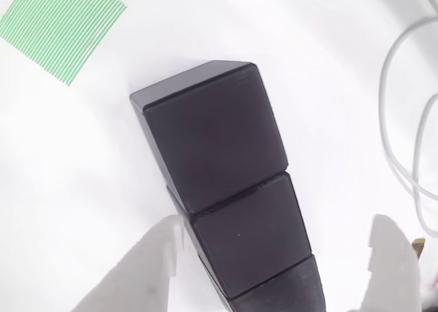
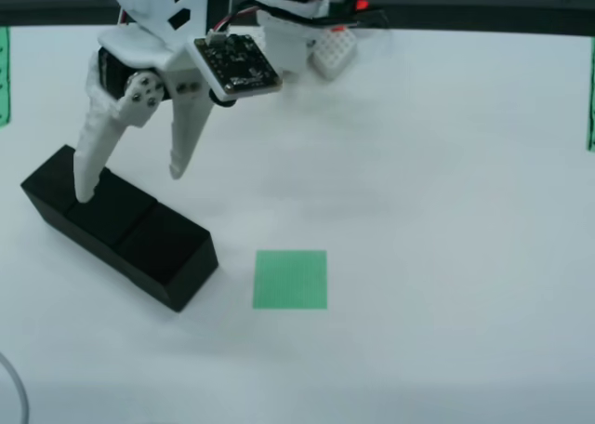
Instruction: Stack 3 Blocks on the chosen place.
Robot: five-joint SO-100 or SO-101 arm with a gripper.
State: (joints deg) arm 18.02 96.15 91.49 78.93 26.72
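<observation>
White tabletop (image 2: pixel 446 164) surrounds your work. Your gripper (image 2: pixel 130 187) hangs with fingers spread apart, holding nothing, above the far end of the row of three black cubes (image 2: pixel 121 229). That row lies flat, end to end, running diagonally in the fixed view, toward the green striped square (image 2: pixel 290 279), which sits bare just beside the row's near end.

Looks like a lab or hobby robotics bench. Plain white tabletop (image 2: pixel 446 164), bare circuit board (image 2: pixel 237 63), loose white cable (image 1: pixel 404 120).
</observation>
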